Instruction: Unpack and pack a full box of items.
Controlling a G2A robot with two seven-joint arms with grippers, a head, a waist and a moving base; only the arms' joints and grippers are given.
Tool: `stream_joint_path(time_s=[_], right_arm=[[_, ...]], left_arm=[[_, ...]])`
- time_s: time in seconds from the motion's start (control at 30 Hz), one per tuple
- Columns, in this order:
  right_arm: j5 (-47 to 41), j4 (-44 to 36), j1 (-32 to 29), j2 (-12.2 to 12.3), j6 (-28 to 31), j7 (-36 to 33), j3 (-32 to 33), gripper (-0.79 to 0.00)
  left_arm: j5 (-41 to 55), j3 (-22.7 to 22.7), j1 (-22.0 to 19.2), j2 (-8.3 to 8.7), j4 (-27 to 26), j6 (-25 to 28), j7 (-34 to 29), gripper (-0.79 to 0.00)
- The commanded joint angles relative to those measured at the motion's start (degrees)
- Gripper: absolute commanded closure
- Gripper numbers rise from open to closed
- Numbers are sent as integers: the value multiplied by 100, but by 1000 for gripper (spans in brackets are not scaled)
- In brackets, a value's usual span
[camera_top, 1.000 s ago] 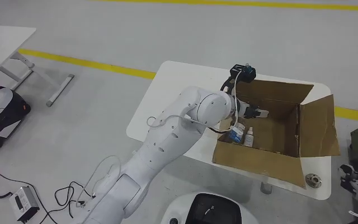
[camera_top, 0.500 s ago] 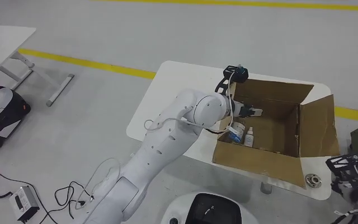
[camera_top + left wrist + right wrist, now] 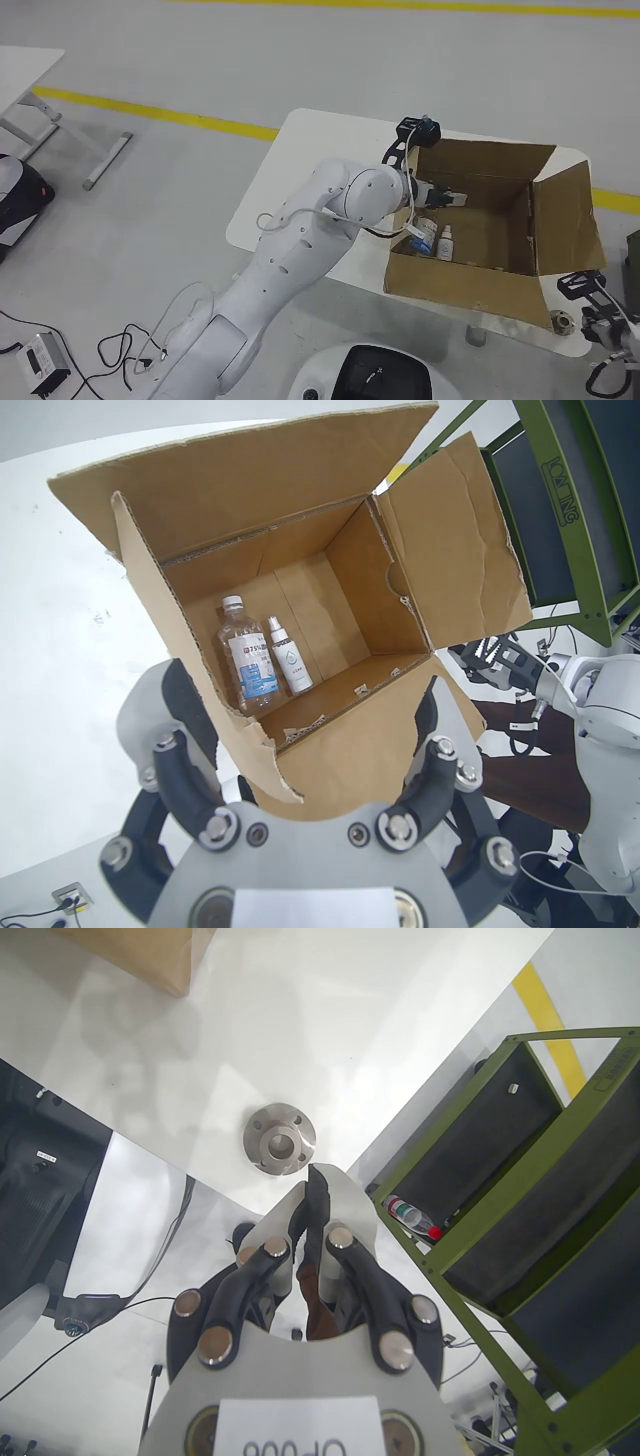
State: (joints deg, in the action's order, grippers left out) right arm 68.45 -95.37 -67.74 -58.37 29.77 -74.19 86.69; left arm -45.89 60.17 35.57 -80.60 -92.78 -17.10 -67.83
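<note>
An open cardboard box (image 3: 500, 275) stands on the white table (image 3: 310, 170). On its floor lie a large clear bottle (image 3: 247, 660) and a small spray bottle (image 3: 290, 660), side by side; the top view shows the large bottle (image 3: 425, 236) by the small one (image 3: 446, 243). My left gripper (image 3: 300, 710) is open above the box's torn near wall (image 3: 200, 680), one finger on each side of it, gripping nothing; in the top view the left gripper (image 3: 452, 198) hangs over the box's left end. My right gripper (image 3: 314, 1185) is shut and empty, its tips just beside a metal flange (image 3: 279, 1144).
The flange (image 3: 562, 322) lies near the table's front right corner, outside the box. A green metal rack (image 3: 500, 1188) stands off the table's right side, with a plastic bottle (image 3: 412, 1217) on its shelf. The box's side flap (image 3: 570, 215) stands out to the right.
My right arm has come into the top view at the lower right, close to the flange. My left gripper has shifted slightly left over the box.
</note>
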Motion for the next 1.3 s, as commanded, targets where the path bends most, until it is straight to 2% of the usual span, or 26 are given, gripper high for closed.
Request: stream_joint_path(time_s=[0.0, 0.1, 0.3, 0.6, 0.7, 1.07, 1.27], right_arm=[[-16, 81, 63, 4, 33, 1, -79, -114], [-3, 141, 129, 20, 42, 10, -201, -234], [-47, 160, 81, 63, 44, 13, -290, -262], [11, 442, 142, 86, 10, 101, -490, -262], [57, 571, 193, 83, -81, 172, -569, -311], [162, 903, 379, 72, -207, 362, -829, -252], [190, 1038, 467, 71, -244, 433, -914, -246]], left_arm=[[7, 5, -1, 2, 12, -9, 7, -785], [19, 30, -9, 5, 3, -28, 27, -785], [50, 113, -18, 18, -77, -54, 73, -785], [84, 165, -19, 37, -91, -41, 75, -785], [103, 169, -19, 41, -90, -34, 83, -785], [105, 192, -1, 63, -114, -64, 65, -785], [99, 173, -2, 71, -109, -75, 51, -785]])
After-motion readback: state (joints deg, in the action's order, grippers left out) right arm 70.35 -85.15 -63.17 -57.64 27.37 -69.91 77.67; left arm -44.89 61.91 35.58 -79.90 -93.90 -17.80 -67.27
